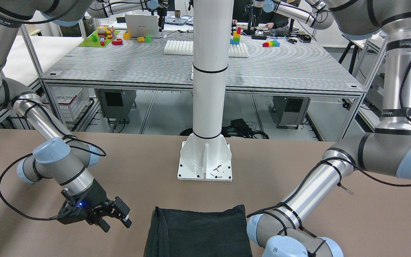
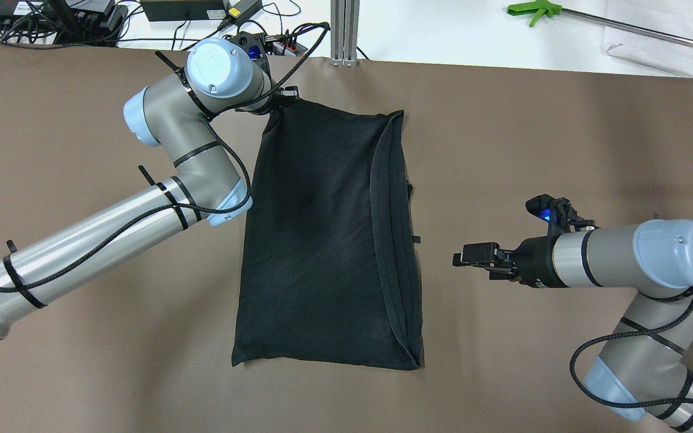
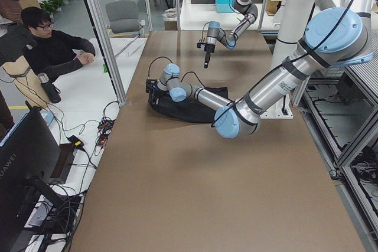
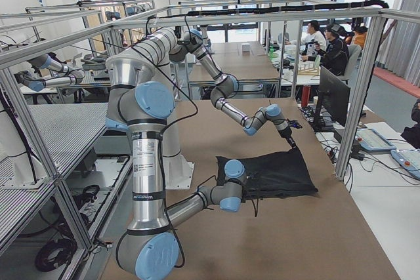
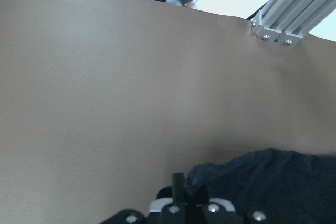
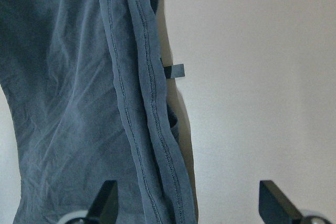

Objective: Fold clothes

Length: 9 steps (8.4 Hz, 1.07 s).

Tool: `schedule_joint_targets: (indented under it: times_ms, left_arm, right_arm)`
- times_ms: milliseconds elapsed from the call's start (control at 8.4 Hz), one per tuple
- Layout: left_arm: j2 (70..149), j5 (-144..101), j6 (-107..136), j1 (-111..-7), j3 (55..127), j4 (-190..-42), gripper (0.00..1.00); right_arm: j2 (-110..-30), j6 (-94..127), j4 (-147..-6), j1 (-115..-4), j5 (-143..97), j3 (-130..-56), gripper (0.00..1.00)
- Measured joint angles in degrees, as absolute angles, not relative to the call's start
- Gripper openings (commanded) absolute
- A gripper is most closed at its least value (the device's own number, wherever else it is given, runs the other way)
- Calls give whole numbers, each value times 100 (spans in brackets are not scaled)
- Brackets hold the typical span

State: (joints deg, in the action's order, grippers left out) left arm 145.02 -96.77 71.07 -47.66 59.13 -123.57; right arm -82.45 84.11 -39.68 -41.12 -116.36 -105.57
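Note:
The clothes (image 2: 322, 240) are one black fabric piece lying flat mid-table, with a folded hem strip along the side nearest my right arm. My left gripper (image 2: 284, 97) is at the piece's far left corner, shut on it. That corner (image 4: 294, 152) is lifted a little off the table. In the left wrist view the dark fabric (image 5: 262, 182) bunches right at the closed fingers. My right gripper (image 2: 462, 255) hovers open beside the hem, a short gap away from it. Its two fingers stand wide apart over the bare table, holding nothing.
The white pole's base plate (image 1: 205, 167) stands on the brown table between the arms. An aluminium post (image 2: 344, 30) and cables (image 2: 82, 15) line the far edge. A green-tipped grabber tool (image 2: 539, 9) lies on the white surface beyond. A person (image 3: 53, 48) sits at a side desk.

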Motion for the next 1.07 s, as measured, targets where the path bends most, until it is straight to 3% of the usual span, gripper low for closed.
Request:
schedule_joint_targets:
  times_ms: [476,1072]
  left_arm:
    - [14569,-9139,7068,-4746,5754,-12380,95]
    - [14110,-9971,5810,-5311,5821,-13017,95]
  right_arm:
    - [-8047,8401,-4377,-4100,-11414,-10558,94]
    - [-6773,7346,-6269,-4112,-10510,-10451,94]
